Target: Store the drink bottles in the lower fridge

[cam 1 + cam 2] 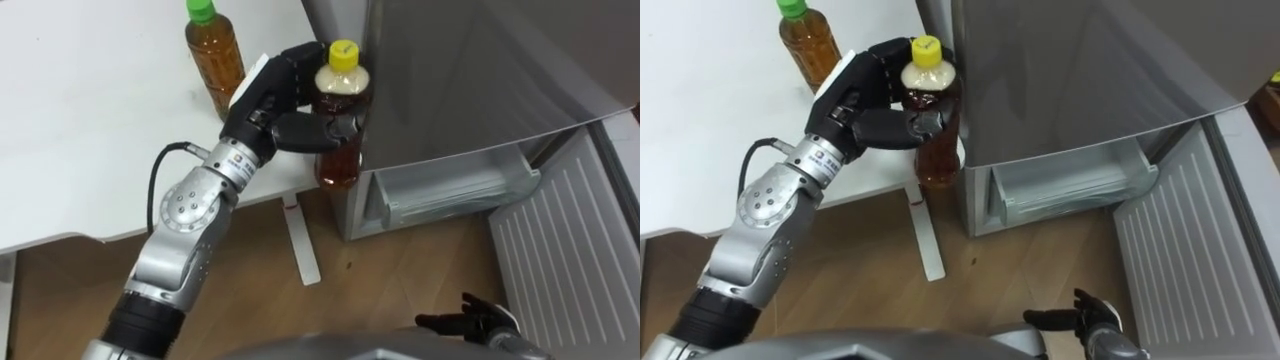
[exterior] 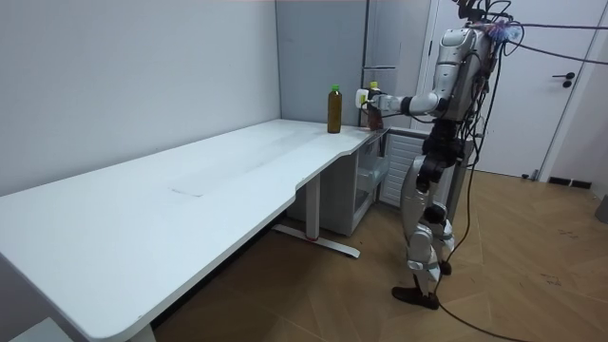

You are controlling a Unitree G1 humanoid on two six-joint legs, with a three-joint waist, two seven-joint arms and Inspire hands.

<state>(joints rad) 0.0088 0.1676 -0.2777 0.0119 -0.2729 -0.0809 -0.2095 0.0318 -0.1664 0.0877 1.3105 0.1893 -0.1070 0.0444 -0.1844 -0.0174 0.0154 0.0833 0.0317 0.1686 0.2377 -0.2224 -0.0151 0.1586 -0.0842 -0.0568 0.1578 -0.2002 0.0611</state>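
Yellow-capped bottle was gripped by the left robot hand, held off the table just beside the fridge, whose lower drawer was open. Neither drink was in: the green-capped bottle stood on the table. The right robot hand hung open.
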